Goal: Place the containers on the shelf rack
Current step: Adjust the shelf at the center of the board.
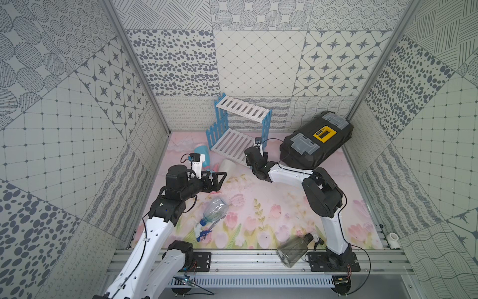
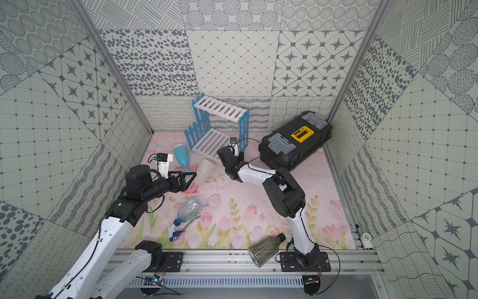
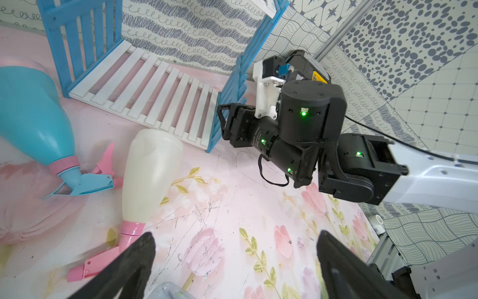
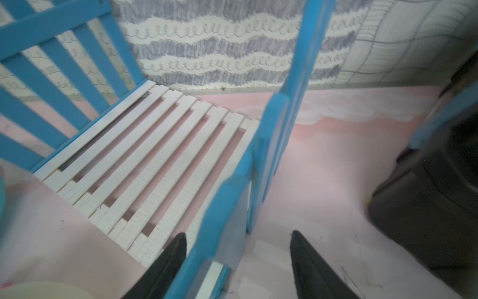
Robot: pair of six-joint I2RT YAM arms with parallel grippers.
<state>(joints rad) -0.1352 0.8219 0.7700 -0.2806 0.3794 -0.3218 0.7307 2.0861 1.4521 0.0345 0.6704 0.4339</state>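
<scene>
The shelf rack stands askew at the back, with white slats and blue picket sides. My right gripper straddles its right side panel, jaws apart, with a gap to one finger. Two containers lie by the rack: a light-blue bottle to its left and a white bottle with a pink trigger in front. My left gripper hangs open high above the mat, holding nothing. A clear bottle with a blue trigger lies at the front left of the mat. A smoky grey bottle lies on the front rail.
A big black toolbox with a yellow latch sits right of the rack, close to my right arm. An aluminium rail runs along the front. A small white pipe fitting sits at the front right. Patterned walls enclose three sides.
</scene>
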